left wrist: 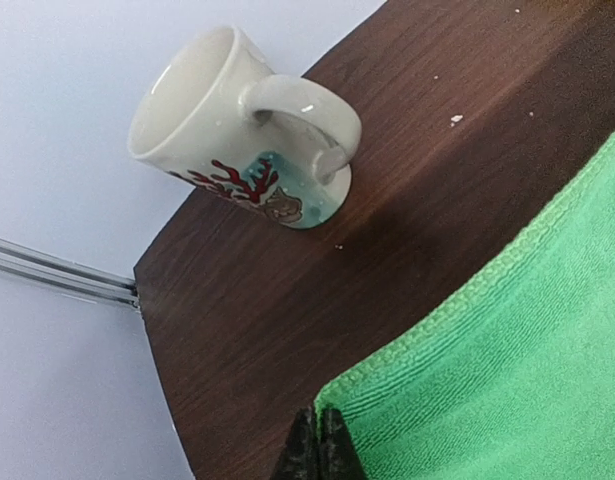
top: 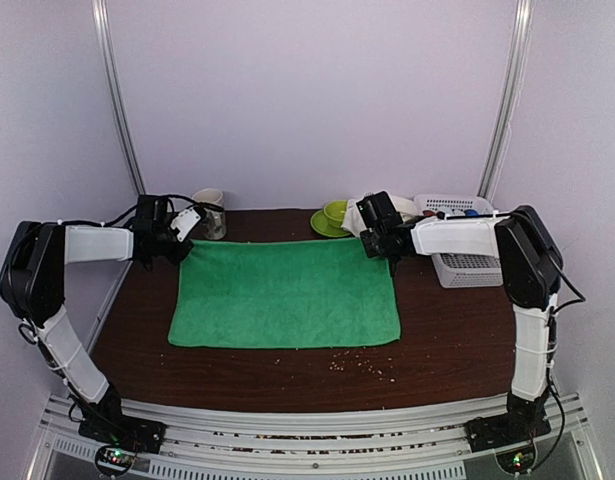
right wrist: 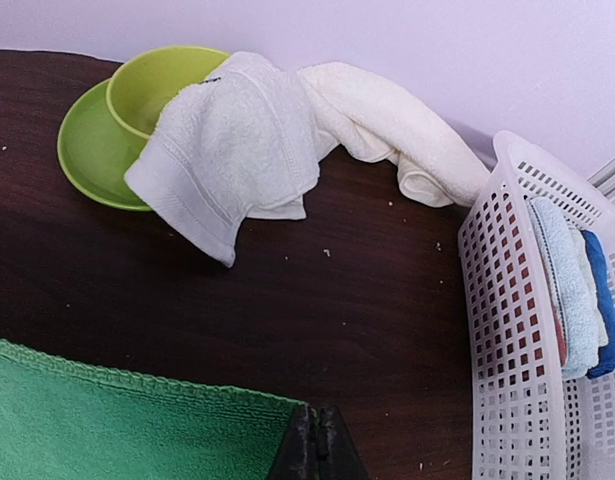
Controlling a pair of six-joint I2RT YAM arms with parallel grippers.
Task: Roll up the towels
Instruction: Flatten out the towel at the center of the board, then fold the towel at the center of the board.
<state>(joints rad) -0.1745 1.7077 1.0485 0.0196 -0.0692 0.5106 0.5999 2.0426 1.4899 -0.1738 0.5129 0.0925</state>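
The green towel (top: pixel 284 293) lies spread flat on the dark wooden table (top: pixel 447 330). My left gripper (top: pixel 193 242) is down at its far left corner, jaws shut on the hem there (left wrist: pixel 319 425). At the far right corner my right gripper (top: pixel 380 250) is shut on the towel's edge (right wrist: pixel 317 420) in the same way. The cream-white towel (right wrist: pixel 247 140) lies crumpled at the back, draped over a green bowl (right wrist: pixel 152 85) and reaching toward the basket.
A cream mug (left wrist: pixel 242 125) with a red coral print stands at the back left corner. The green bowl sits on a green plate (right wrist: pixel 92 150). A white mesh basket (right wrist: pixel 517 330) at the right holds rolled towels (right wrist: pixel 577 290). Crumbs (top: pixel 362 362) dot the table's front.
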